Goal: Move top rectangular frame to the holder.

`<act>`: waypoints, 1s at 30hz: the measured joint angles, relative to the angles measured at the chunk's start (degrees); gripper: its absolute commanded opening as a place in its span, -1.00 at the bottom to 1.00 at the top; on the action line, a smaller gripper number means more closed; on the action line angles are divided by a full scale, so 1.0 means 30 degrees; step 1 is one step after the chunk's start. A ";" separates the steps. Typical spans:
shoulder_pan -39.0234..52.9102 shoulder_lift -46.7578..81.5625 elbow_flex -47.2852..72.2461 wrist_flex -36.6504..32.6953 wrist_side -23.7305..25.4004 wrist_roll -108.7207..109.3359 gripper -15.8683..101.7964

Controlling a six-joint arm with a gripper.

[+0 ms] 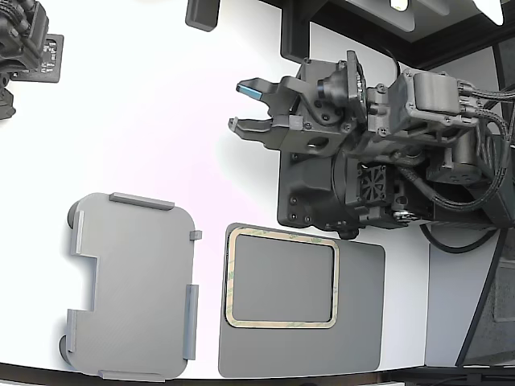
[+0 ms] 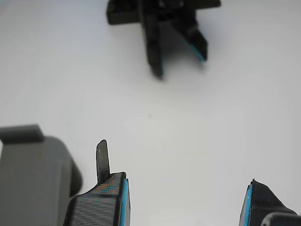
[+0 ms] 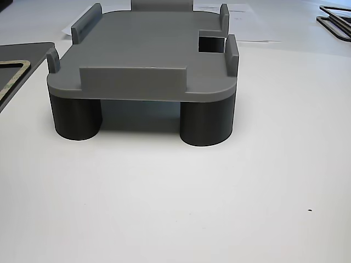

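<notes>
The beige-tan frame with green marks lies flat on a dark grey mat at the bottom middle of the exterior view; its corner shows in the other view. The light grey holder stands to the exterior view's left of the mat, empty, on round feet; it also shows in the other view and in the wrist view. My gripper is open and empty, above the white table, beyond the frame and apart from it. Its blue-padded fingertips show in the wrist view.
A second dark gripper sits at the exterior view's top left and shows in the wrist view. The table's front edge runs just below the holder and mat. A dark wire-like frame lies at the other view's top right.
</notes>
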 measured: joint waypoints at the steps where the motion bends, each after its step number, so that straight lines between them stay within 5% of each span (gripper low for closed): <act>1: 0.0000 0.0000 0.0000 0.0000 0.0000 0.0000 0.97; 14: 0.0439 -0.1553 -0.0264 -0.0732 -0.2461 -0.3047 0.97; 22: 0.4160 -0.6650 -0.5332 0.1729 0.0000 -0.6650 0.97; 27: 0.4834 -0.8701 -0.7646 0.1348 -0.1641 -1.2187 0.97; 28: 0.4834 -0.8672 -0.7646 0.0879 -0.2314 -1.3623 0.82; 30: 0.5039 -0.7939 -0.7061 0.0146 -0.3867 -1.6465 0.92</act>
